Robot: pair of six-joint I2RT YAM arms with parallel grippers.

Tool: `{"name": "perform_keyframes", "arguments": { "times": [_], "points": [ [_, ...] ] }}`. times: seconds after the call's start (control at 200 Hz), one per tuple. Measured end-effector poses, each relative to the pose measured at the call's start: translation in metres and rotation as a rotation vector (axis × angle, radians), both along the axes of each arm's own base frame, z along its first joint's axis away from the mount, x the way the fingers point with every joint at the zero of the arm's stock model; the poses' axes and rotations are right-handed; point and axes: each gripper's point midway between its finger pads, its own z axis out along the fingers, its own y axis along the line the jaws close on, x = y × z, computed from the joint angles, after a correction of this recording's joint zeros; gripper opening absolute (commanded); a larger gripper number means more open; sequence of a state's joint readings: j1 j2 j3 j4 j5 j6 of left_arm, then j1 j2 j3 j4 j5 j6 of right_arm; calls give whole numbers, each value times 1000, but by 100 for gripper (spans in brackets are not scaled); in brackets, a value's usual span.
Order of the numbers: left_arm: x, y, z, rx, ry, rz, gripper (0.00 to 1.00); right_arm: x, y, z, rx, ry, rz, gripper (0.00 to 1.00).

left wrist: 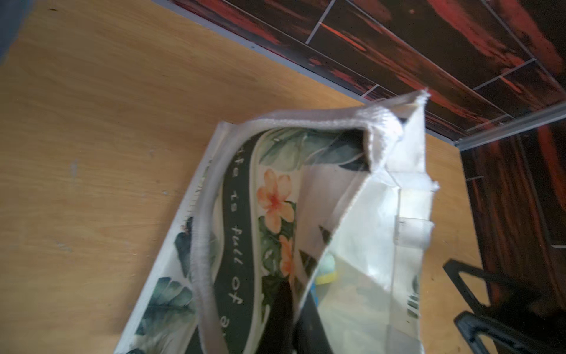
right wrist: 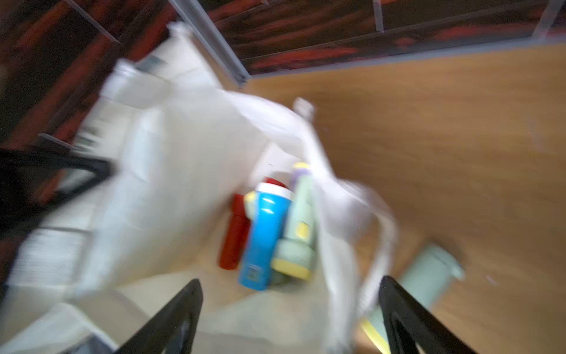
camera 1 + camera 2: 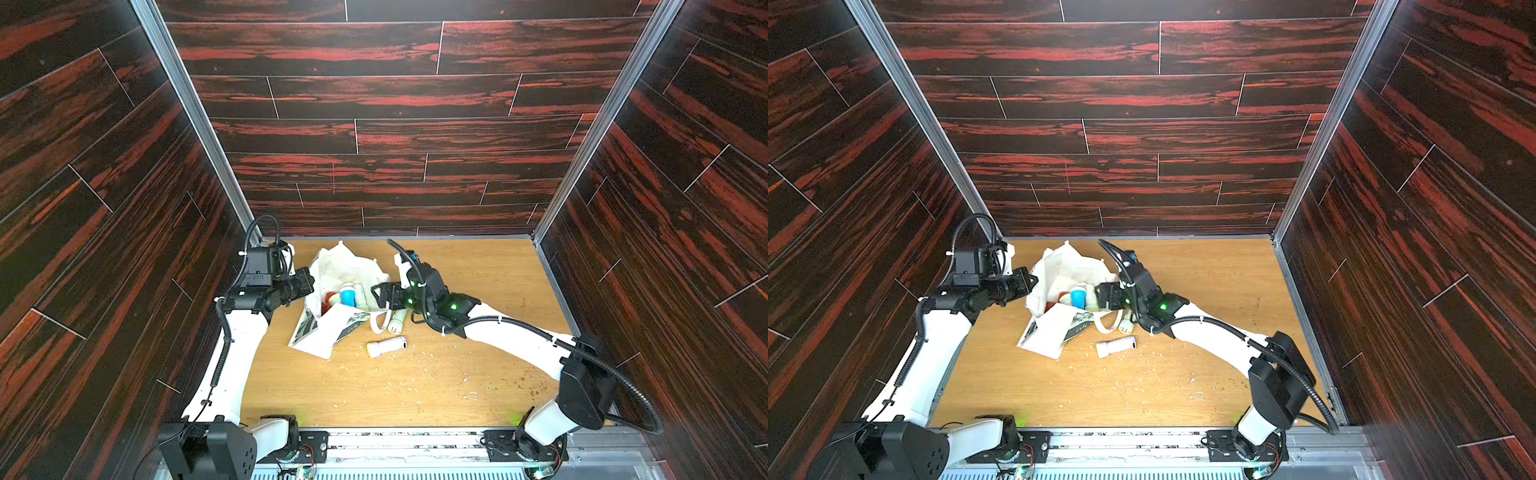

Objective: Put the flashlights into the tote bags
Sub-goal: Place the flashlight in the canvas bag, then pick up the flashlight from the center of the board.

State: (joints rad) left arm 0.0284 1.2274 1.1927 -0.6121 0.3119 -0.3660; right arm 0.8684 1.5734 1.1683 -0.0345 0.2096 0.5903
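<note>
The off-white tote bag [image 3: 345, 264] [image 3: 1065, 266] lies crumpled with its mouth open toward the right arm. My left gripper [image 3: 309, 287] [image 1: 294, 321] is shut on the bag's printed edge [image 1: 275, 199] and holds it up. Inside lie a blue flashlight [image 3: 347, 296] [image 2: 265, 239], a red flashlight [image 2: 234, 236] and a pale green flashlight [image 2: 298, 233]. My right gripper [image 3: 380, 295] [image 2: 289, 318] stands open at the mouth with nothing between its fingers, the bag's rim running between them. Another pale green flashlight [image 3: 397, 324] [image 2: 425, 282] lies just outside. A lavender-white flashlight [image 3: 386, 347] [image 3: 1116, 347] lies on the table.
The wooden table [image 3: 478, 291] is walled by dark panels on three sides, with an aluminium post [image 3: 249, 216] close behind the left arm. Pale crumbs [image 3: 415, 365] are scattered toward the front. A loop handle [image 3: 379, 322] of the bag hangs beside the pale green flashlight outside.
</note>
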Motion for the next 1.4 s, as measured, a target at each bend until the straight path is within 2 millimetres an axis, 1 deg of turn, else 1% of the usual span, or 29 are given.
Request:
{"name": "perform_keyframes", "arguments": {
  "times": [0.105,0.165,0.266,0.326,0.431,0.526,0.707,0.807,0.997,1.142,1.403],
  "points": [
    [1,8,-2,24,4,33,0,-7,-20,-14,-16,22,-57,86],
    [1,12,-2,35,5,48,0,-8,-27,-20,-23,40,-90,81],
    [0,17,-1,56,4,72,0,-8,-36,-29,-39,83,-147,71],
    [-2,21,-1,69,3,87,0,-7,-41,-34,-58,114,-180,66],
    [-4,27,0,93,-1,116,0,1,-40,-40,-93,164,-234,63],
    [-9,35,-1,122,1,150,0,9,-39,-49,-118,214,-266,62],
    [-17,44,2,157,1,191,0,19,-46,-84,-191,339,-322,63],
    [-18,46,0,162,4,199,0,24,-47,-98,-239,397,-350,64],
    [-18,46,0,162,3,199,0,32,-40,-114,-301,475,-387,64],
    [-18,46,0,161,3,198,0,33,-37,-129,-333,529,-393,68],
    [-18,46,0,161,3,198,0,37,-29,-140,-364,586,-399,68]
  ]
}}
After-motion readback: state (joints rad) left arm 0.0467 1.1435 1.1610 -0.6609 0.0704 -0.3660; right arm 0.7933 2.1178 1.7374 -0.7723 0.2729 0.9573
